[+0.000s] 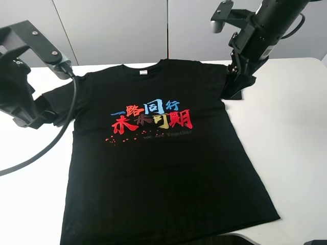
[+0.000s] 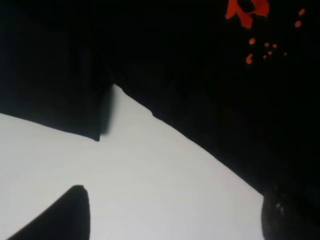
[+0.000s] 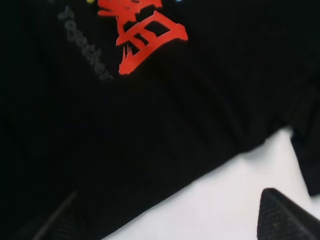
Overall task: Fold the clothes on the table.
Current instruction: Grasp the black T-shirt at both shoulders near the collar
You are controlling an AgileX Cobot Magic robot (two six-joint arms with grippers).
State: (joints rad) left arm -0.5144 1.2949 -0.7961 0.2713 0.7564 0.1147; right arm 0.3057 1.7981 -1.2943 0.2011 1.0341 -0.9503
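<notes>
The black T-shirt (image 1: pixel 163 173) lies spread flat on the white table (image 1: pixel 291 153), with the red, blue and yellow characters (image 1: pixel 152 116) facing up and the collar at the far side. My left gripper (image 1: pixel 38 115) hangs at the shirt's left sleeve. In the left wrist view it (image 2: pixel 180 220) is open over bare table, beside the sleeve (image 2: pixel 50 90) and the shirt's side edge. My right gripper (image 1: pixel 236 91) is at the right sleeve. In the right wrist view it (image 3: pixel 170 227) is open, with one finger (image 3: pixel 60 225) over the shirt (image 3: pixel 150 125) and the other (image 3: pixel 285 215) over the table.
Grey wall panels (image 1: pixel 117 30) stand behind the table. The left arm's black cable (image 1: pixel 56 138) loops over the table's left side. White tabletop shows on both sides of the shirt.
</notes>
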